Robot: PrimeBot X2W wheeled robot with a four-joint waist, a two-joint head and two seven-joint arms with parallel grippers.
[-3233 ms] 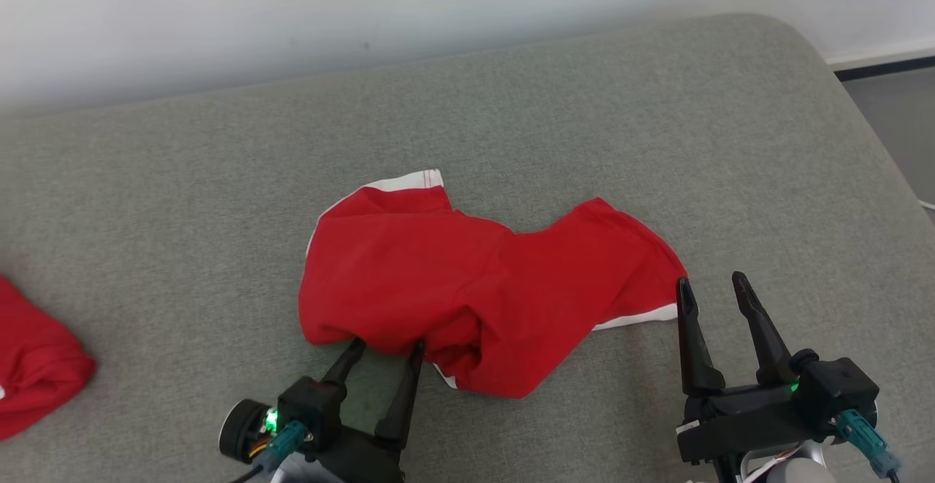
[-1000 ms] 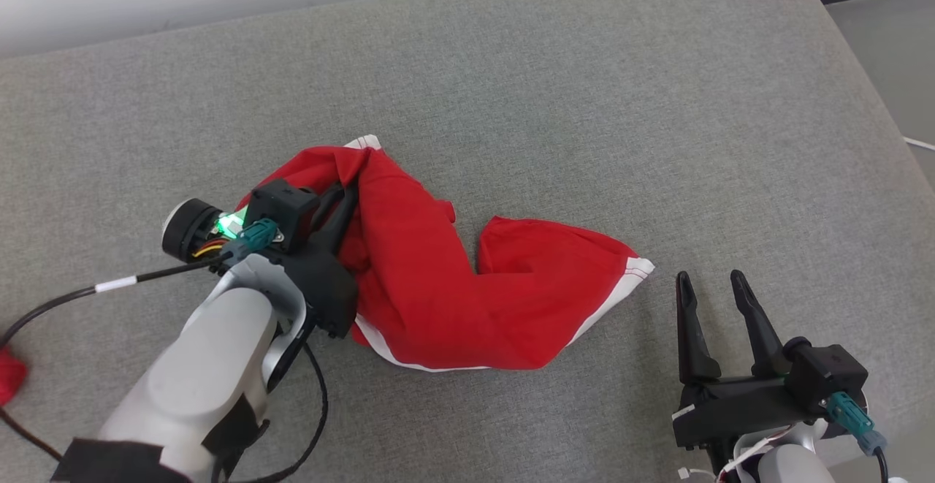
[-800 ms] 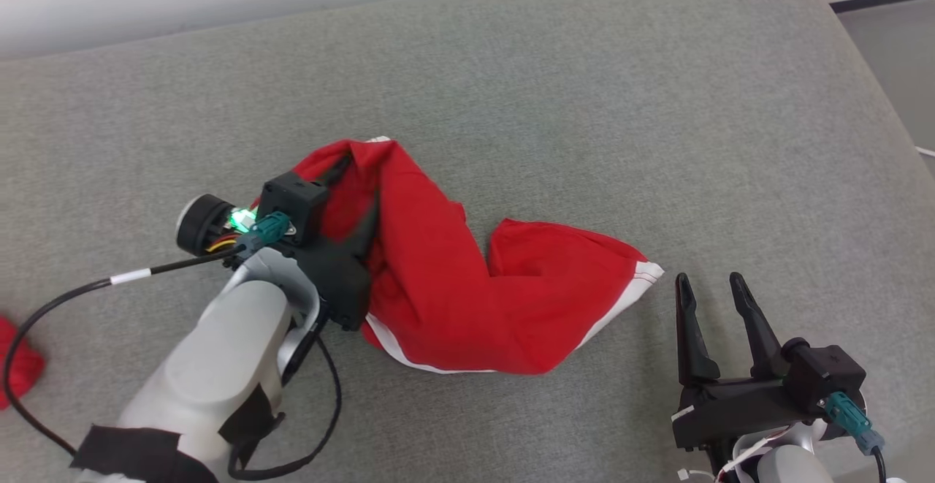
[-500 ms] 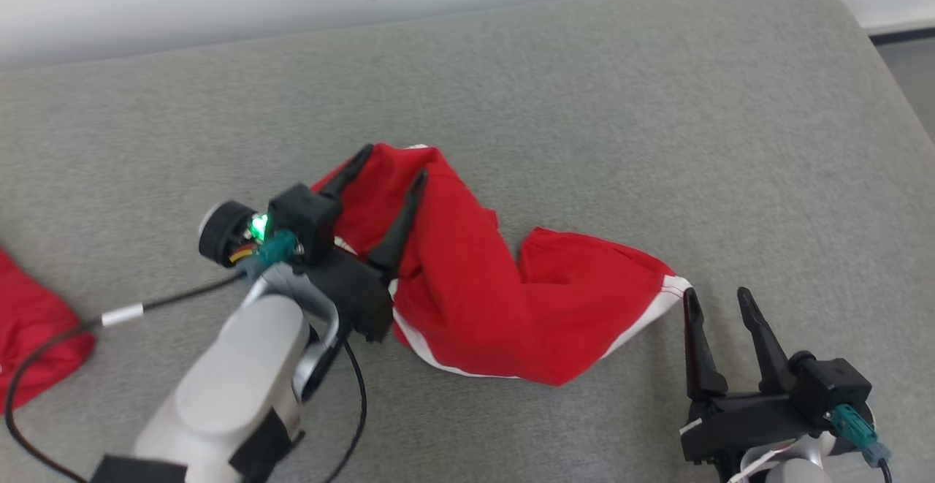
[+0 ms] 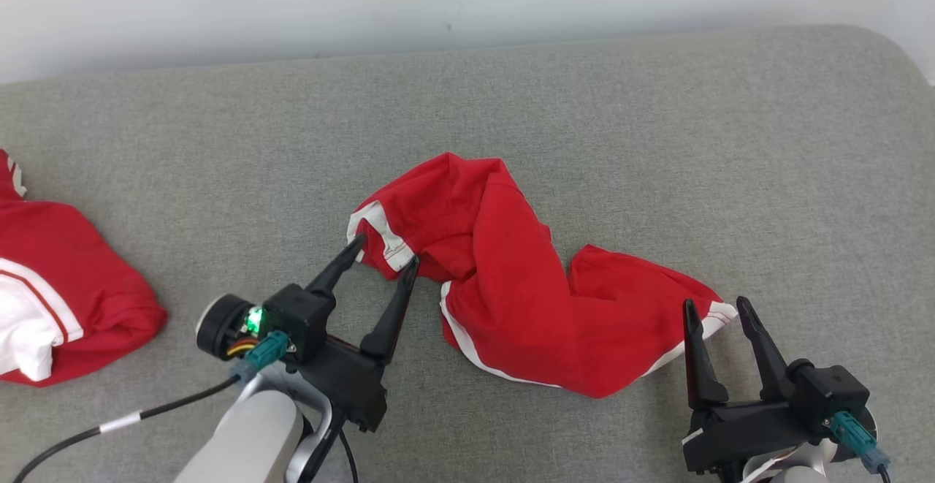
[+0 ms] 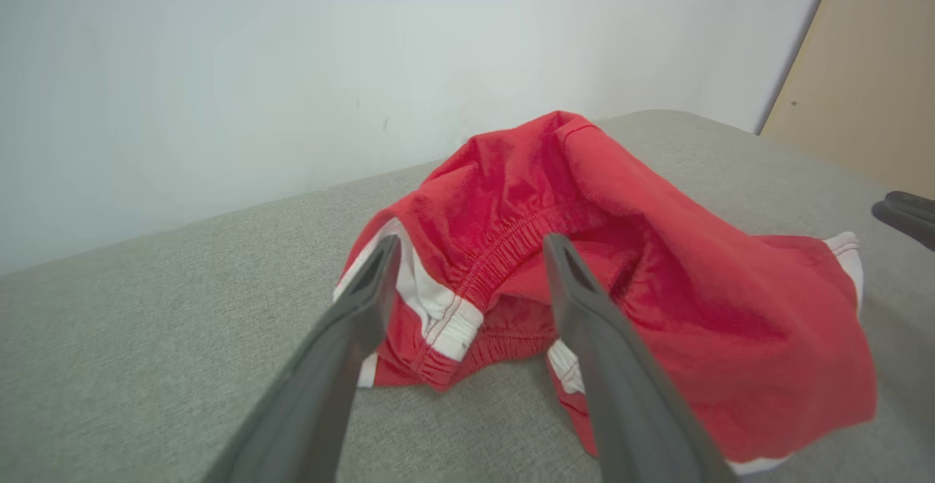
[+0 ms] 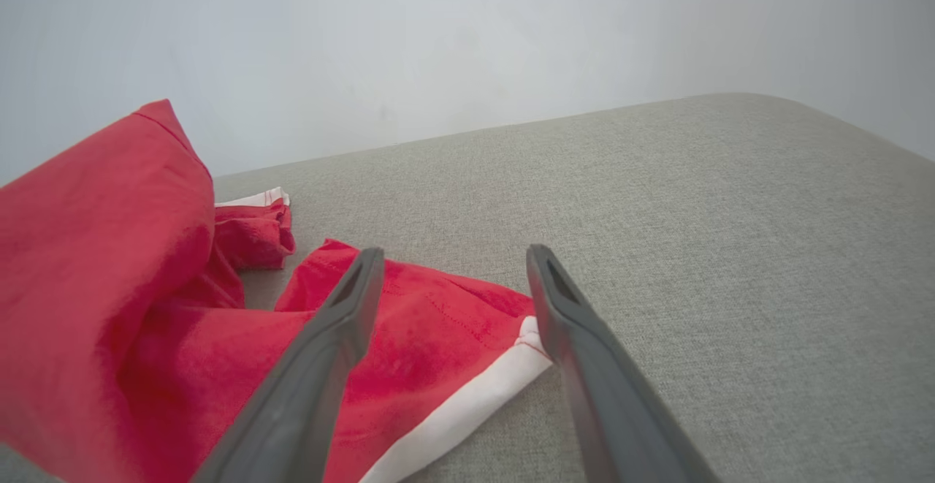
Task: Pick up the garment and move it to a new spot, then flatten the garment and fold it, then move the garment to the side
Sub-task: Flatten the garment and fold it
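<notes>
Head view first: the red garment (image 5: 511, 286) lies crumpled and twisted in the middle of the grey upholstered surface (image 5: 657, 139), not held by anything. The left tool (image 5: 386, 250) sits at the garment's left end with its fingers spread wide, tips right by the white-trimmed edge. The right tool (image 5: 714, 302) is at the garment's right corner, also wide, gripping nothing. A second red garment (image 5: 66, 307) is bunched up well off to the left of ours.

Left wrist view: the left tool (image 6: 473, 242) is wide open, and the elastic waistband (image 6: 511, 249) bulges up between and just past its fingers. Can't tell if the tips actually touch cloth. A bit of the other tool's finger (image 6: 906, 213) pokes in beyond the garment's far end.

Right wrist view: the right tool (image 7: 454, 251) hangs open over the white hem (image 7: 467, 388) at the garment's corner, with the rest of the cloth heaped up to one side.

My read – the relocating part looks done and we're at the start of flattening. Next move probably wants each tool to pinch its own end, waistband and hem corner, then pull apart to take the twist out. Grabbing one layer only is the tricky bit – that waistband is doubled over.
</notes>
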